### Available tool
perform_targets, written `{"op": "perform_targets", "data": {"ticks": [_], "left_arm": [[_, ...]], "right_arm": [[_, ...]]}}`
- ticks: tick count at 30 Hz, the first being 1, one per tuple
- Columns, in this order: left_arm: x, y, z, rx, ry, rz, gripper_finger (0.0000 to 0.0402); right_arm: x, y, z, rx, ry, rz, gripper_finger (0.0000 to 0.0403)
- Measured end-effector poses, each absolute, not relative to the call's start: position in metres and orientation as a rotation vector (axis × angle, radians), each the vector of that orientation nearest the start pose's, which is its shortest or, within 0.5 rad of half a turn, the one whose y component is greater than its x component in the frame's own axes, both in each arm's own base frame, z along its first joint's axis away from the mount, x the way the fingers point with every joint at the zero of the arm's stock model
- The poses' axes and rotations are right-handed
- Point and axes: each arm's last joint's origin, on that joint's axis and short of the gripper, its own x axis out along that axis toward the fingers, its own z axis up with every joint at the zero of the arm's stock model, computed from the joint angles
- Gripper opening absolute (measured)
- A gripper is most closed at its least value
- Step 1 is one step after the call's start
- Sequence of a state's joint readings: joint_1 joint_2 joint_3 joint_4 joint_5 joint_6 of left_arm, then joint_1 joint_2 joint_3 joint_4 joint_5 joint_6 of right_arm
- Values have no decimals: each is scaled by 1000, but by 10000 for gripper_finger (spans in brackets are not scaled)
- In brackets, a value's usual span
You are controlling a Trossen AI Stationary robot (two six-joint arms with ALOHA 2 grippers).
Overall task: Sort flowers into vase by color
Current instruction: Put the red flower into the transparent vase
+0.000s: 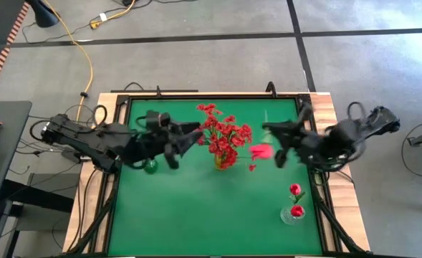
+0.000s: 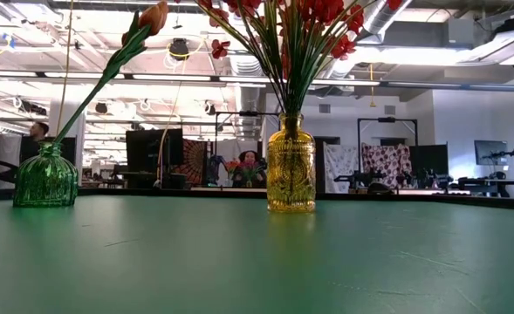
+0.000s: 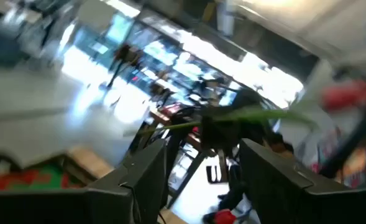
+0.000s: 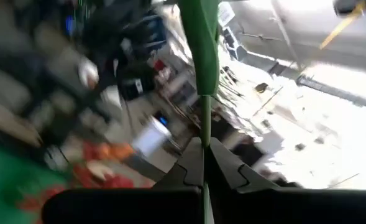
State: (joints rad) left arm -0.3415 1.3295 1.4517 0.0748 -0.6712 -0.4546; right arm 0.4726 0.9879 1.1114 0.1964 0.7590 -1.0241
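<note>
A yellow vase [image 1: 223,162] [image 2: 291,166] at mid-table holds a bunch of small red blossoms [image 1: 223,132]. A green vase [image 1: 150,167] [image 2: 45,179] holds one orange tulip [image 2: 152,16], leaning. A clear vase [image 1: 293,213] near the right front corner holds two red-pink buds [image 1: 295,190]. My right gripper [image 1: 274,143] [image 4: 205,149], right of the yellow vase, is shut on a red-pink bud's stem; the bud [image 1: 261,150] shows beside it. My left gripper [image 1: 193,136] [image 3: 204,162] hovers open left of the blossoms; a green stem [image 3: 245,115] with a red bud [image 3: 350,96] crosses beyond its fingertips. My right gripper pinches the thin green stem [image 4: 205,127] of the red-pink bud between its two fingertips. The stem runs on straight out past the fingers, with a broad green leaf [image 4: 198,37] farther along. The flower is lifted clear of the table.
The green mat [image 1: 196,208] is bare across its near half, between the green vase and the clear vase. Both arms crowd the yellow vase from either side. Wooden table edges [image 1: 89,193] and cables flank the mat. People and equipment show in the room beyond.
</note>
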Motion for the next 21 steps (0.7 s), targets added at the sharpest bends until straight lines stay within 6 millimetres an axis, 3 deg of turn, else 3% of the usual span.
{"op": "perform_targets", "data": {"ticks": [5, 11, 16, 21], "left_arm": [[261, -91, 472, -340, -222, 222, 190], [257, -105, 466, -224, -146, 182, 190], [257, -107, 458, -225, -81, 195, 190], [259, -108, 455, -231, -66, 202, 190]], "right_arm": [[142, 65, 454, -441, -202, -289, 31], [103, 65, 447, -74, -173, -56, 29], [81, 73, 440, 19, -104, 127, 28], [68, 78, 437, 24, -70, 120, 28]]}}
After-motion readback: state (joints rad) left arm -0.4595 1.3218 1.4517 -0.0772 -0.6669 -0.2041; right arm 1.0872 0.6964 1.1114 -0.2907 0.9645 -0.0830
